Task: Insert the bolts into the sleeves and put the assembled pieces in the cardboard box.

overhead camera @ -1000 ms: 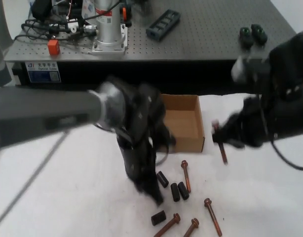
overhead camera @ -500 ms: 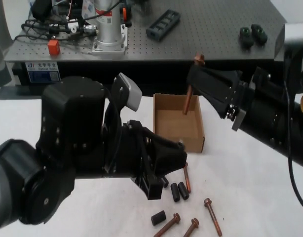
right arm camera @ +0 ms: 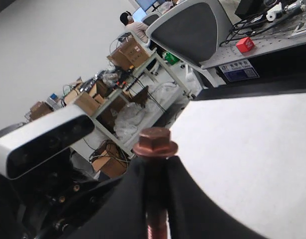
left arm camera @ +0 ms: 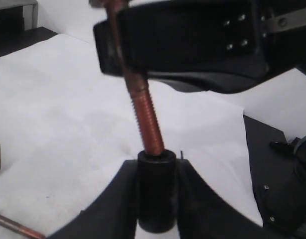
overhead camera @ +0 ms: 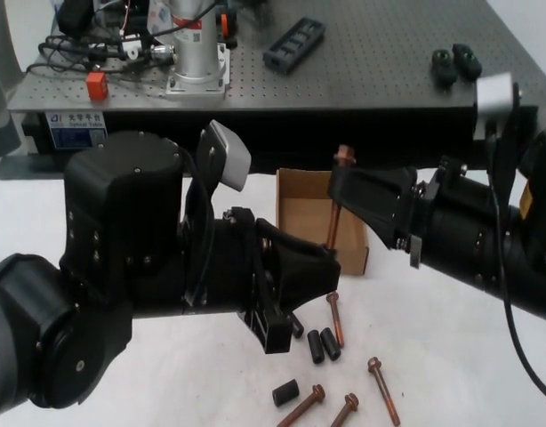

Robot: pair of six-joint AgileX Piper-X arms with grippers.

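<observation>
Your right arm has swung back from over the box and dropped lower, so the copper-coloured hex-head bolt (left arm camera: 147, 122) clamped in the right gripper (overhead camera: 340, 189) now stands nearly upright. Its threaded tip sits at the mouth of the short black cylindrical sleeve (left arm camera: 155, 191). How far it has entered, you cannot tell. The left gripper (overhead camera: 329, 267) pinches that sleeve between its fingers above the white sheet (overhead camera: 451, 356), just in front of the open brown cardboard box (overhead camera: 301, 218). Watch the tilt. The bolt leans slightly off the sleeve's axis, so pressing down could jam the threads on the rim or twist the sleeve out of its grip. Either way it could drop among the loose bolts (overhead camera: 335, 320) below.
</observation>
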